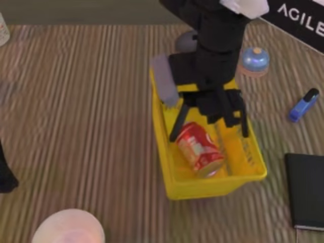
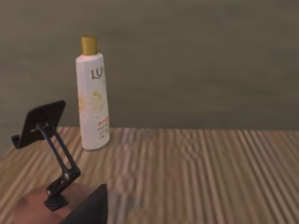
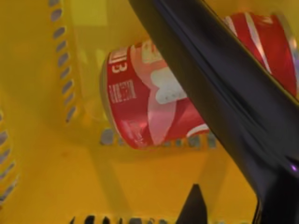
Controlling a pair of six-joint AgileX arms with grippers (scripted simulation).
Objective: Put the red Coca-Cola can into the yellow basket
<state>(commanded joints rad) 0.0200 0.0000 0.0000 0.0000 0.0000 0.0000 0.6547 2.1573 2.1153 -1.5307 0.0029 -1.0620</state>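
One red Coca-Cola can [image 1: 199, 149] lies on its side on the floor of the yellow basket [image 1: 212, 186], its long axis running from about 11 o'clock to 5 o'clock in the top view, with the silver end toward 5 o'clock, near the basket's front wall. The can is short and cylindrical, red with white lettering and pale panels; in the right wrist view the can [image 3: 145, 105] shows a printed label block and rests against the slotted yellow wall [image 3: 60, 70]. A black finger of the right gripper [image 1: 180, 121] crosses the basket interior just at the can's upper end, and in the right wrist view a broad black bar [image 3: 219, 88] cuts diagonally across the can. The right gripper [image 1: 223, 109] hangs over the far half of the basket, above the can and apart from it, holding nothing; how wide its fingers stand cannot be told. The left arm [image 1: 6, 174] sits parked at the table's left edge, about 9 o'clock. Around the basket: a service bell [image 1: 254, 59] at 1 o'clock, a blue stapler [image 1: 304, 105] at 3 o'clock, a black notebook [image 1: 306, 191] at 4 o'clock, a pale round object [image 1: 68, 228] at 7 o'clock. The left wrist view shows a white bottle [image 2: 93, 100] with a gold cap and a black phone stand [image 2: 49, 149].
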